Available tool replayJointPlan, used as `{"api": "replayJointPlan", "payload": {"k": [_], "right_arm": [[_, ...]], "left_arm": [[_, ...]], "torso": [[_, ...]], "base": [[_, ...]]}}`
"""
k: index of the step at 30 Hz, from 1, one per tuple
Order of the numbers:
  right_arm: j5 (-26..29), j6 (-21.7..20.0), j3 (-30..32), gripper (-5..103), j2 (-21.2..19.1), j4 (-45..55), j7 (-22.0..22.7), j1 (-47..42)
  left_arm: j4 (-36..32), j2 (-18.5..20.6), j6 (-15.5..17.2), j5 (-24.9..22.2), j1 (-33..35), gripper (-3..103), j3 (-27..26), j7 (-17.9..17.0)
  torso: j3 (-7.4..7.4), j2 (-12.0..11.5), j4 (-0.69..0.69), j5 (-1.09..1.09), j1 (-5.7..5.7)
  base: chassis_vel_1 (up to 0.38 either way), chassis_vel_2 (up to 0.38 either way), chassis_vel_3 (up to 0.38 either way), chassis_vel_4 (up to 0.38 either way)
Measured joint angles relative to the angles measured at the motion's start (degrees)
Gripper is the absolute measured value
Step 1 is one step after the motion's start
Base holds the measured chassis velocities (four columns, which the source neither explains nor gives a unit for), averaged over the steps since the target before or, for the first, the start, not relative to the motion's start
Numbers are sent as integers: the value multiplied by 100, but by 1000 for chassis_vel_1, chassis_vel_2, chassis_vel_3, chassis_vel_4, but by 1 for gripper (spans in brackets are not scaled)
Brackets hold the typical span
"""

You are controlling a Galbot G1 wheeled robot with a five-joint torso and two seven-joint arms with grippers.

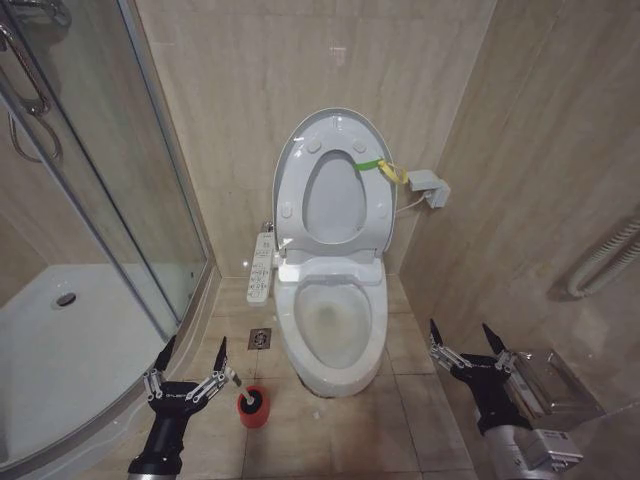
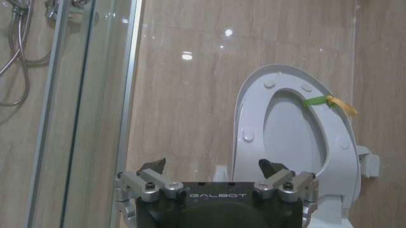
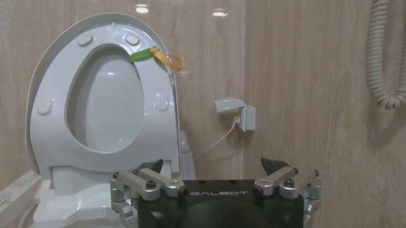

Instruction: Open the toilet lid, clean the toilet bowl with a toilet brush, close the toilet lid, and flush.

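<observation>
The toilet lid (image 1: 335,130) stands raised against the wall with the seat, leaving the toilet bowl (image 1: 333,330) exposed. The toilet brush (image 1: 252,402) sits in its red holder on the floor, just beside the left gripper (image 1: 190,360), whose fingers are spread wide and hold nothing. The right gripper (image 1: 462,340) hangs equally wide on the bowl's other side.

Risk: a skewed approach may tip the holder (it looks light). Note the shower door (image 1: 100,200) close on the left; open floor lies before the bowl.
</observation>
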Motion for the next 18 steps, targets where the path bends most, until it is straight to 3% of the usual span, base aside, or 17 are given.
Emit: {"api": "replayJointPlan", "payload": {"k": [18], "right_arm": [[1, 0, 0, 100, 0, 0, 0, 0]], "left_arm": [[106, -6, -10, -6, -37, 94, 4, -2]], "torso": [[267, 440, 0, 0, 174]], "base": [[0, 0, 0, 0]]}}
